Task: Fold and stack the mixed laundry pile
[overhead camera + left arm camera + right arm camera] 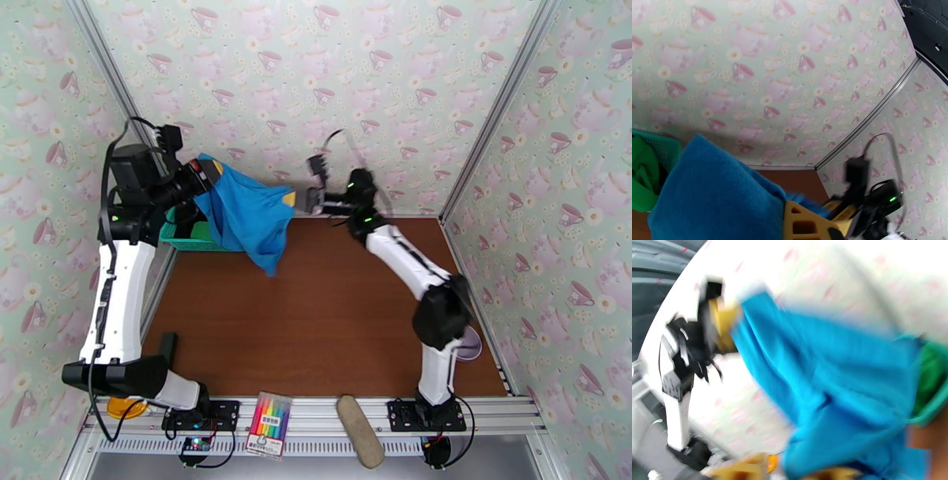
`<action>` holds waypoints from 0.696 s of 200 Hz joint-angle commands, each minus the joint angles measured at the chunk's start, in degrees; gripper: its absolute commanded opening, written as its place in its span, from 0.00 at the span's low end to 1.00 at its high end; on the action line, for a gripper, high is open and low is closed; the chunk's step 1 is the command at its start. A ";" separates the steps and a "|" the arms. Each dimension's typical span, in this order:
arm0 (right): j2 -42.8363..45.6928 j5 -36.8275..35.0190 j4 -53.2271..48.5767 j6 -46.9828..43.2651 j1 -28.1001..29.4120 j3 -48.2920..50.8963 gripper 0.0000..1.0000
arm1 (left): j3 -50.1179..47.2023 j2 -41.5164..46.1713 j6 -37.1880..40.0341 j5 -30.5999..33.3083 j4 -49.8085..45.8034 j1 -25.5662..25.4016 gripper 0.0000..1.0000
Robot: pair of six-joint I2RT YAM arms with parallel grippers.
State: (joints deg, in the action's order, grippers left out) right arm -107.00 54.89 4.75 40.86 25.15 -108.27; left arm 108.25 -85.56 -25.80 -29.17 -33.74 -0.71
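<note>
The bright blue garment [249, 213] hangs in the air at the back left, stretched between my two grippers. My left gripper [207, 175] is raised and shut on its left upper corner. My right gripper [294, 199] is shut on its right corner. The cloth's lower tip droops toward the brown table [332, 316]. In the left wrist view the blue garment [711, 189] drapes over my yellow finger [802, 221]. The right wrist view is blurred, with the blue garment [837, 378] across it. A green garment [644, 173] lies in the teal basket [183, 234].
The basket stands against the back left wall, below the hanging cloth. A box of coloured markers [268, 425] and a beige oblong object [359, 430] lie on the front rail. A pale purple round item [472, 343] sits by the right arm's elbow. Patterned walls close in three sides.
</note>
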 commanded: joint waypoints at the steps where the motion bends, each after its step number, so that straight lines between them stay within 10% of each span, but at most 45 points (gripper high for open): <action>1: 6.05 -6.81 -23.35 -17.64 -1.08 -4.90 0.00 | -4.86 1.15 1.37 1.09 6.30 -3.70 0.00; 67: 5.46 -23.58 -42.38 -31.06 -4.00 -19.00 0.00 | 1.85 -12.43 2.94 8.59 7.03 -16.55 0.00; 111: -10.76 -28.87 -46.73 -27.91 -10.99 -47.27 0.00 | 40.37 -38.07 5.53 16.13 -5.28 -17.54 0.00; 139: -12.42 -27.39 -39.92 -22.81 -14.99 -48.96 0.00 | 58.89 -49.75 2.19 15.07 -6.05 -16.45 0.00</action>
State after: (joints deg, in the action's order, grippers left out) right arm -118.96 28.84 -38.17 14.11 12.60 -155.41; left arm 157.53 -130.91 -22.33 -16.45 -37.41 -18.31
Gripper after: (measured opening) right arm 0.069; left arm 0.048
